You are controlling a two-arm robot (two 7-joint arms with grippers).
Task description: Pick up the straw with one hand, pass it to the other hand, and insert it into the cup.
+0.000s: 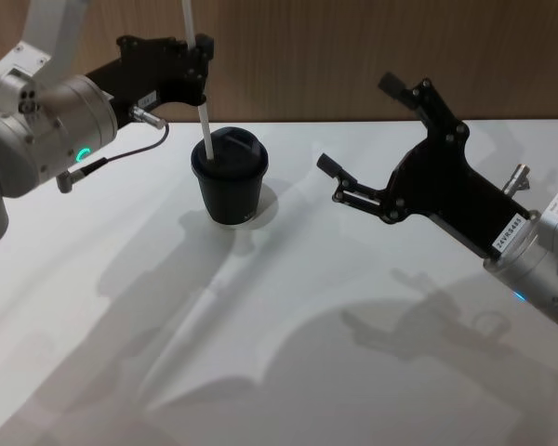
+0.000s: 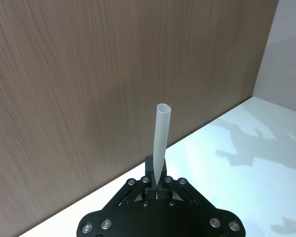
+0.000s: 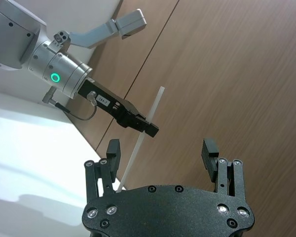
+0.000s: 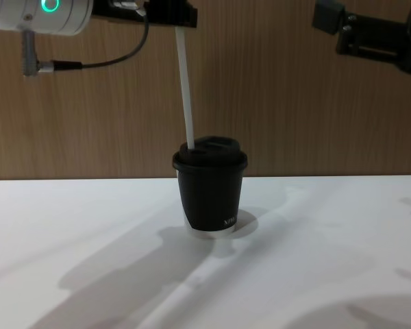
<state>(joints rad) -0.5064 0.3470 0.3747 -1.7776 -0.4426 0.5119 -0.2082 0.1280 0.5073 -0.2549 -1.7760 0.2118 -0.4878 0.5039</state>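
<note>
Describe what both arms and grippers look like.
Left gripper: black, on a silver cylindrical wrist with a green ring light and dark cable. Right gripper: black bolted plates, blocky fingers, a white label, pale grey wrist.

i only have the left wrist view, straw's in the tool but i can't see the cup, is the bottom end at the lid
Observer: Yes. The straw leans slightly, and its lower end meets the lid of the cup near the lid's left edge. I cannot tell how deep it sits.
Operator: where's the cup standing
Observer: Upright on the white table, just below the left tool.
Operator: and the right tool
Observer: The right tool hangs open to the cup's right, apart from it and holding nothing.
</note>
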